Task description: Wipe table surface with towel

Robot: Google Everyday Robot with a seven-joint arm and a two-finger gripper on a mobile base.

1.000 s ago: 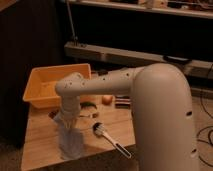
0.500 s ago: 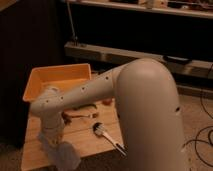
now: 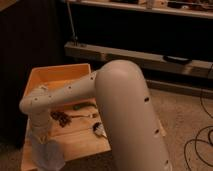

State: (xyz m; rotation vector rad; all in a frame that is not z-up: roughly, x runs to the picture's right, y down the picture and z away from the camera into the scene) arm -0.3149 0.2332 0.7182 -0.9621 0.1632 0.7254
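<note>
A pale, bluish-white towel (image 3: pixel 48 154) lies bunched at the front left corner of the wooden table (image 3: pixel 82 141). My gripper (image 3: pixel 41 136) is at the end of the white arm, which reaches in from the right. It points down right over the towel and is shut on the towel's top. The towel hides the fingertips. The towel's lower part rests on the table top and hangs partly over the front edge.
An orange tray (image 3: pixel 46 76) stands at the back left of the table. A dark clump (image 3: pixel 62 118), a green item (image 3: pixel 81 106) and a utensil with a pale head (image 3: pixel 99 129) lie mid-table. Dark shelving (image 3: pixel 150 55) stands behind, and cables (image 3: pixel 199 145) lie on the floor at the right.
My gripper has dragged the towel leftward and toward the table's front left corner. The arm has swung further left across the table.
</note>
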